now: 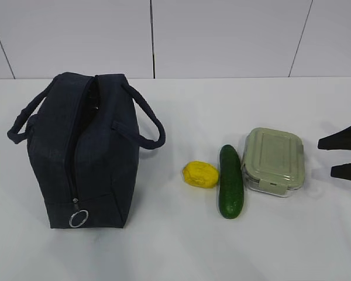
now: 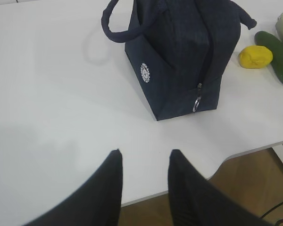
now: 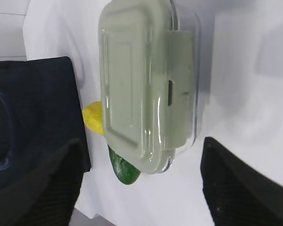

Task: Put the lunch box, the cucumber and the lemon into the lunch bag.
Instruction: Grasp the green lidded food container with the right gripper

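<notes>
The navy lunch bag (image 1: pixel 85 152) stands at the left, its ring pull (image 1: pixel 78 218) low on the front end and its top slit gaping. The lemon (image 1: pixel 200 174), cucumber (image 1: pixel 230 181) and green-lidded lunch box (image 1: pixel 274 161) lie in a row to its right. My right gripper (image 1: pixel 326 157) is open just right of the lunch box. In the right wrist view the right gripper (image 3: pixel 142 141) is open with the lunch box (image 3: pixel 146 84) just ahead of its fingers. My left gripper (image 2: pixel 145 153) is open and empty, well short of the bag (image 2: pixel 179 61).
The white table (image 1: pixel 181 246) has a wall behind it. In the left wrist view the table's front edge (image 2: pixel 254 150) runs close by the left fingers, with wooden floor below. The lemon (image 2: pixel 255 56) and cucumber (image 2: pixel 278 56) show right of the bag.
</notes>
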`<action>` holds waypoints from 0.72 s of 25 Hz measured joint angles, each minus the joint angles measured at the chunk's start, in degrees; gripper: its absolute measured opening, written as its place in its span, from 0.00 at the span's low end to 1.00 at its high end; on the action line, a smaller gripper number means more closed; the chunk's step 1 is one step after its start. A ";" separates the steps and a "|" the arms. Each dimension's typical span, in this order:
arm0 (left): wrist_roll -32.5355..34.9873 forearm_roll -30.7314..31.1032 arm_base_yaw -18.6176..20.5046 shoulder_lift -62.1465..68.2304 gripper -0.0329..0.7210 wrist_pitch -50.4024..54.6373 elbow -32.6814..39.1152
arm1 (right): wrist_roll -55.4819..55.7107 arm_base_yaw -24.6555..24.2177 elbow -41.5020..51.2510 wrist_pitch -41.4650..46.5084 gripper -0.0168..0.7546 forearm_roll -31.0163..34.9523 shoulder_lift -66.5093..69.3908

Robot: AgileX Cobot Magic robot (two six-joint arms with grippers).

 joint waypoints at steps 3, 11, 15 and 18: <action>0.00 0.00 0.00 0.00 0.36 0.00 0.00 | -0.11 0.00 -2.53 2.22 0.77 0.05 3.16; 0.00 0.00 0.00 0.00 0.36 0.00 0.00 | -1.82 0.00 -6.79 2.99 0.77 0.51 7.20; -0.10 0.00 0.00 0.12 0.36 0.00 0.00 | -2.04 0.00 -7.04 3.03 0.77 1.34 8.72; -0.10 0.00 0.00 0.56 0.36 0.00 0.00 | -2.41 0.00 -7.14 3.03 0.77 1.75 10.08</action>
